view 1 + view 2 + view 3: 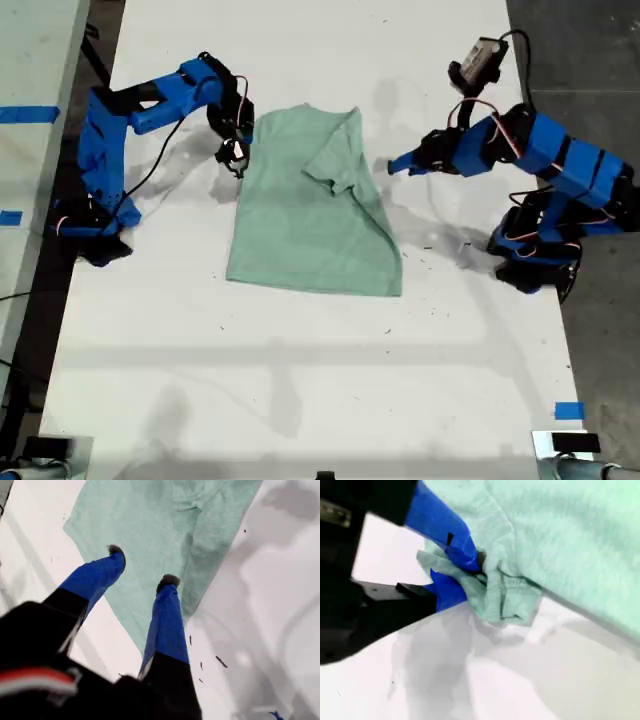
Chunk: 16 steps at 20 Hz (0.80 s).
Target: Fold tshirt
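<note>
The pale mint-green tshirt (310,220) lies on the white table (300,380), with one side flap folded over its upper middle. My second gripper (477,567) is shut on a bunched bit of the tshirt (560,535) edge; in the exterior view it is my second gripper (235,152) at the cloth's upper left corner. My first gripper (142,567) is open and hovers above the tshirt (150,520) near its edge, nothing between its fingers. In the exterior view my first gripper (395,165) sits just off the shirt's right side.
Both arm bases stand on the table, one at the exterior view's left (90,235) and one at its right (535,260). Blue tape marks (568,410) sit near the table's front right corner in the exterior view. Dark floor (590,60) borders the right edge.
</note>
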### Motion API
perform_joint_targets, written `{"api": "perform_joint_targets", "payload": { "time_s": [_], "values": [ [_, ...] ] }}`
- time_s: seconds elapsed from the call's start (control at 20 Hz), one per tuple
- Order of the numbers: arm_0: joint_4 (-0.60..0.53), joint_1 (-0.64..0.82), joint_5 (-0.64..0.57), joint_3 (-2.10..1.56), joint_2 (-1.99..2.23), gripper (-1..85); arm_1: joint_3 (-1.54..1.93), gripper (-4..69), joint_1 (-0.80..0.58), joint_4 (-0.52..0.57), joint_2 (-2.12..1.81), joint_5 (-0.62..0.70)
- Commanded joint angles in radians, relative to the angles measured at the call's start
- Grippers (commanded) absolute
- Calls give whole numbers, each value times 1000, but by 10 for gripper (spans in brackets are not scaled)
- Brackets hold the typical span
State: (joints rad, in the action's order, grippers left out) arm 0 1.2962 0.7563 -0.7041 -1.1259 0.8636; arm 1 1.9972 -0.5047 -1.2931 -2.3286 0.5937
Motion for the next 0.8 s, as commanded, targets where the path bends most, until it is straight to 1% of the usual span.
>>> {"api": "perform_joint_targets", "payload": {
  "time_s": [0.0, 0.05, 0.2, 0.35, 0.4, 0.45, 0.55, 0.6, 0.75],
  "values": [
    [28, 3, -5, 12, -9, 0, 0, 140, 3, -2, -44, -9],
    [31, 0, -5, 15, -9, 0, 5, 137, 2, 2, -44, -9],
    [138, -26, 2, 64, 48, 0, 15, 129, -5, 5, -49, -8],
    [224, -40, -2, 67, 233, 0, 26, 122, -14, 6, -55, -3],
    [247, -49, -20, 92, 285, 0, 28, 121, -17, 6, -57, -3],
    [267, -75, -49, 149, 308, 0, 32, 119, -18, 8, -57, -2],
    [301, -141, -67, 308, 268, 0, 41, 117, -26, 15, -57, 0],
    [299, -169, -69, 365, 244, 0, 44, 116, -28, 17, -57, 2],
    [178, -264, -86, 408, 245, 0, 58, 113, -29, 18, -64, -3]
  ]
}}
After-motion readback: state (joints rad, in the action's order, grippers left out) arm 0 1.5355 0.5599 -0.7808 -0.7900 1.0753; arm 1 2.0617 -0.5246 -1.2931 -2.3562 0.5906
